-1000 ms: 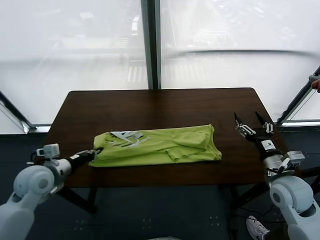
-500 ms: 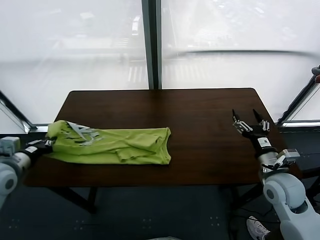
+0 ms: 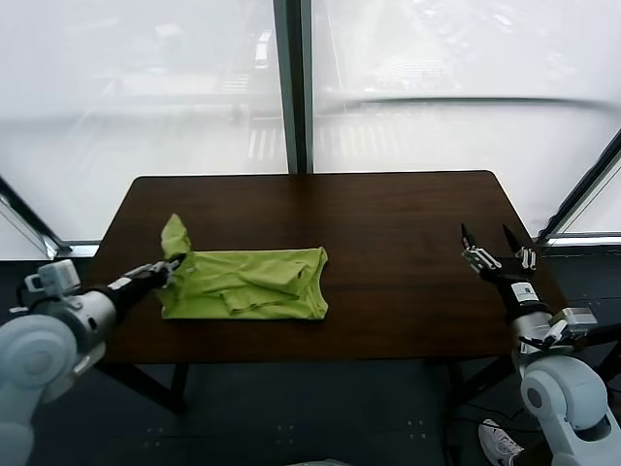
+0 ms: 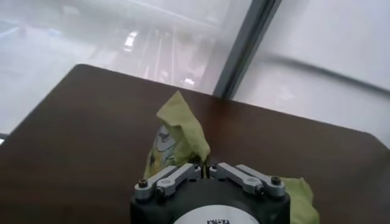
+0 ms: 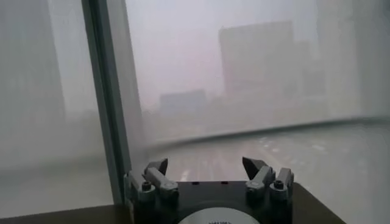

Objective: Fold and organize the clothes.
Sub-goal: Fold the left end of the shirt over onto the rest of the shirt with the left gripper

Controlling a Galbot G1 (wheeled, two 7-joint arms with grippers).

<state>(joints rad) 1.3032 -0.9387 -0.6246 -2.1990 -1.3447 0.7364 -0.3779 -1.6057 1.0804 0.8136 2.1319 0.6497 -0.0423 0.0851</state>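
The clothes are one lime-green T-shirt (image 3: 247,282), folded into a flat band on the left half of the dark wooden table (image 3: 388,243). My left gripper (image 3: 173,264) is shut on the shirt's left end and lifts a pointed flap of it above the table. In the left wrist view the pinched green cloth (image 4: 180,131) rises from between the closed jaws of the left gripper (image 4: 204,169), with a bit of white print showing. My right gripper (image 3: 496,245) hovers open near the table's right edge with nothing in it; its wrist view shows the right gripper (image 5: 205,165) against the window.
Frosted window panes with a dark vertical post (image 3: 291,87) stand behind the table. The table's right half (image 3: 408,291) is bare wood between the shirt and the right gripper. The floor below is dark.
My left gripper dragged the shirt left across the table, then came back right and up, raising the shirt's left end into a flap. The right gripper only shifted slightly.
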